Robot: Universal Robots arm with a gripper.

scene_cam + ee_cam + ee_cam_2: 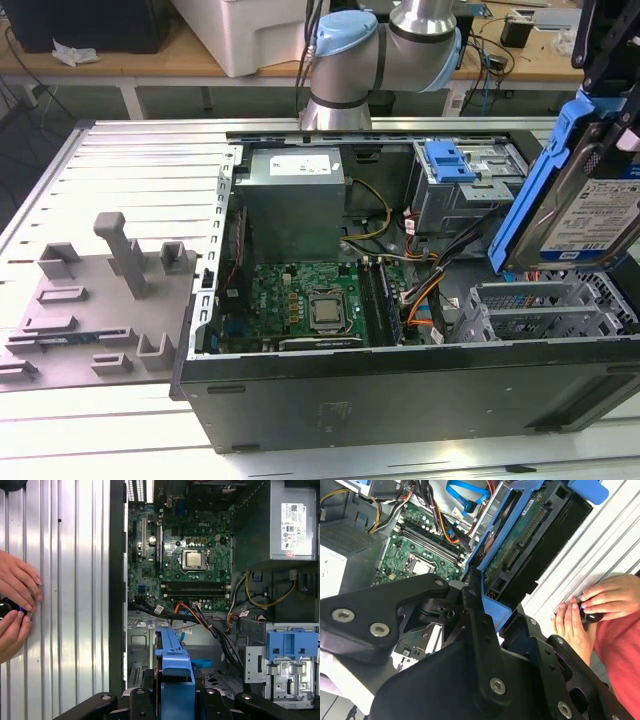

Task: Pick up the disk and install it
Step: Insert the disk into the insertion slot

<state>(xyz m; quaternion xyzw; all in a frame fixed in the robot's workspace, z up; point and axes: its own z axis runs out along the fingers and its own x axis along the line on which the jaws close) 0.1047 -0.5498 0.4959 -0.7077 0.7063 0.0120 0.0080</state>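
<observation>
The fingers (475,622) were clenched on the disk (588,215), the gripper (496,614) pinching one end of its blue bracket in both wrist views. The disk hung tilted in the air at the exterior view's right, touching nothing else. It was above the open computer case (400,405) and appeared to sit over the empty silver drive cage (540,312) in the case's near corner on that side. In the second wrist view its green circuit board (520,545) faced the camera, bare and unprotected.

Farther out, the motherboard (305,300) lay in the middle of the case. The grey power supply (295,195) sat at the far side, and a bay with a bare blue tab (450,160) stood beyond the cage. The case rested on a slatted metal table (130,170), and a person's hands (17,592) lay on the slats beside it.

The disk looked stiff and dense for its size, smooth on its metal faces, and likely sensitive to knocks. The plastic bracket probably gave a little. A hold across its side rails, away from the board and connector, seemed the safest purchase.
</observation>
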